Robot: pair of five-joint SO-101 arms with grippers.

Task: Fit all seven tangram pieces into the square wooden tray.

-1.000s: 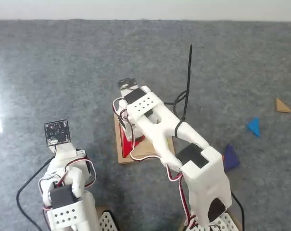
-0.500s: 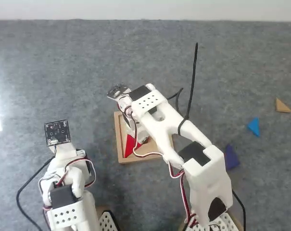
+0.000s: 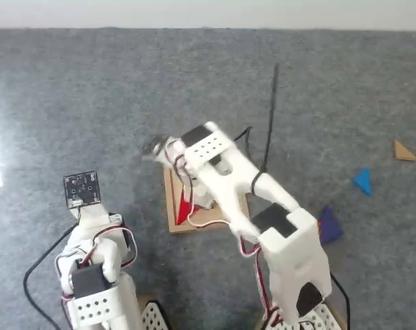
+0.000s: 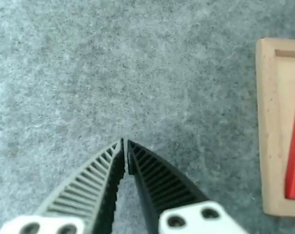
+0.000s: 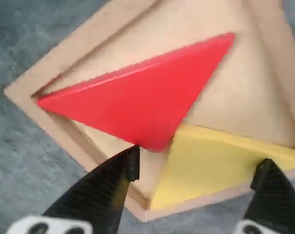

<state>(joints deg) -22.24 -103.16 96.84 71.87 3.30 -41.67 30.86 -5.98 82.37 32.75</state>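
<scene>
A: Right gripper (image 5: 198, 168) state?

B: Spread wide, holding nothing. It hangs low over the near part of the square wooden tray (image 5: 71, 53), one fingertip just beside the point of the large red wooden triangle (image 5: 137, 107).

A: Is the red one seated?

B: It's inside the tray on the left side, long edge askew to the rim. Its point seems to ride up on the flat yellow wooden piece (image 5: 215, 151) next to it, though I can't tell for sure. My guess is it's not flush.

A: How to do this step well?

B: Nudge, don't re-grab. Bring the fingers together first, press lightly on the red point and slide it off the yellow until it drops flat. Keep clear of the yellow so it stays in its corner. Push toward the rim so the tray wall squares it up.

A: Left gripper (image 4: 125, 142)?

B: Pressed together and empty, over the grey felt table cover (image 4: 88, 63) just left of the tray. It could brace the rim if the tray slides.

A: The rest?

B: A small blue triangle (image 3: 362, 181), a small tan triangle (image 3: 403, 150) and a dark blue piece (image 3: 329, 225) lie loose, well apart on the right. Fetch those only once the red lies flat.
</scene>
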